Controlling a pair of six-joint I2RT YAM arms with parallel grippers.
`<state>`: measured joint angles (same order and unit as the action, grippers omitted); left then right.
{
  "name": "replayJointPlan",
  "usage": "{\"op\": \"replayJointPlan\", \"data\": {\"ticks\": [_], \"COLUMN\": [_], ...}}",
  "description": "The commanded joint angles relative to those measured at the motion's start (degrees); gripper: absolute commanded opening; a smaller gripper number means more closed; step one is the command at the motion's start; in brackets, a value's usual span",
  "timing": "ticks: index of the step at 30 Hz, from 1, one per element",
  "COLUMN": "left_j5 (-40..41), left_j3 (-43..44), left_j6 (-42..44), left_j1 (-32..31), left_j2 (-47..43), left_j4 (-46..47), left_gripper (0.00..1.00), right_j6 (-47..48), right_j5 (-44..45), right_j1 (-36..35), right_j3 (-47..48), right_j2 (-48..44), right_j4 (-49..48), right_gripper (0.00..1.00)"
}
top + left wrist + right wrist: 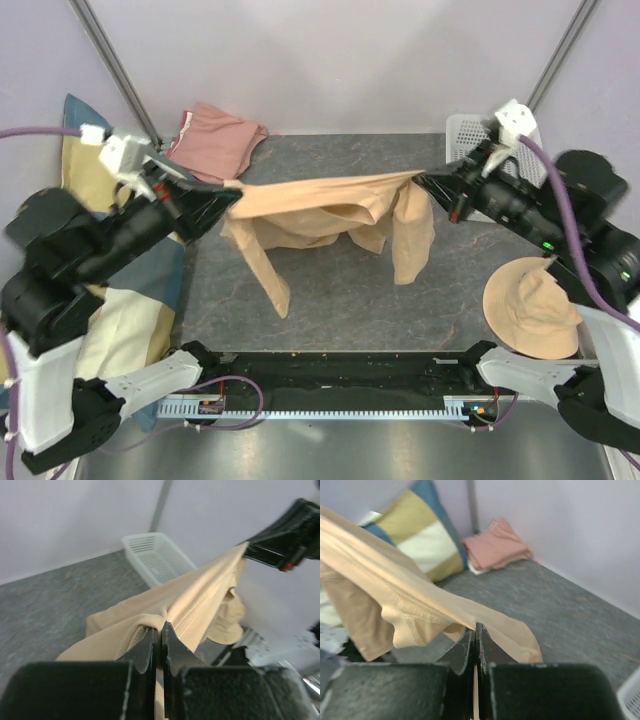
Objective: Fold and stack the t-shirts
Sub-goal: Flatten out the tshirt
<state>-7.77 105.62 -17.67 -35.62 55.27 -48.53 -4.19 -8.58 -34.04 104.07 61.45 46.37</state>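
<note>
The left gripper (232, 187) and right gripper (420, 178) each pinched 1 end of the tan t-shirt (320, 200), stretched between them over the table (330, 310). The pink t-shirt (215, 140) lay folded at the far left corner. The white slotted basket (157, 560) stood far right, its floor showing.

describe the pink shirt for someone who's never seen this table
Find the grey table and go to its far left corner, beside the striped pillow. The salmon-pink t-shirt lies folded there, untouched, unlike the tan t-shirt stretched in the air between the left claw and right claw.
</note>
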Motion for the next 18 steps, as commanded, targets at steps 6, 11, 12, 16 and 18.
{"op": "replayJointPlan", "data": {"ticks": [6, 11, 12, 16, 18], "left_j5": [-19.4, -2.7, 0.8, 17.2, 21.8], "left_j3": [9.1, 2.4, -3.5, -17.8, -22.2], "left_j6": [-5.1, 1.2, 1.8, 5.1, 6.7], "left_j1": [1.1, 1.1, 1.1, 1.1, 1.2], "left_j2": [-10.7, -8.9, -8.2, 0.0, 8.6], "left_j4": [1.6, 3.5, 5.9, 15.9, 22.4], "left_gripper": [0.02, 0.02, 0.02, 0.02, 0.02], "right_j6": [-4.1, -3.3, -3.1, -2.6, -3.0], "right_j5": [-8.5, 1.8, 6.6, 18.4, 23.6], "right_j1": [1.3, 1.2, 1.2, 1.2, 1.9], "right_j3": [13.4, 2.7, -0.9, -19.5, -23.5], "right_j2": [-8.1, -8.3, -8.2, -4.1, 1.9], "right_j4": [0.1, -5.8, -7.3, -17.5, -22.3], "right_gripper": [0.00, 0.00, 0.00, 0.00, 0.00]}}
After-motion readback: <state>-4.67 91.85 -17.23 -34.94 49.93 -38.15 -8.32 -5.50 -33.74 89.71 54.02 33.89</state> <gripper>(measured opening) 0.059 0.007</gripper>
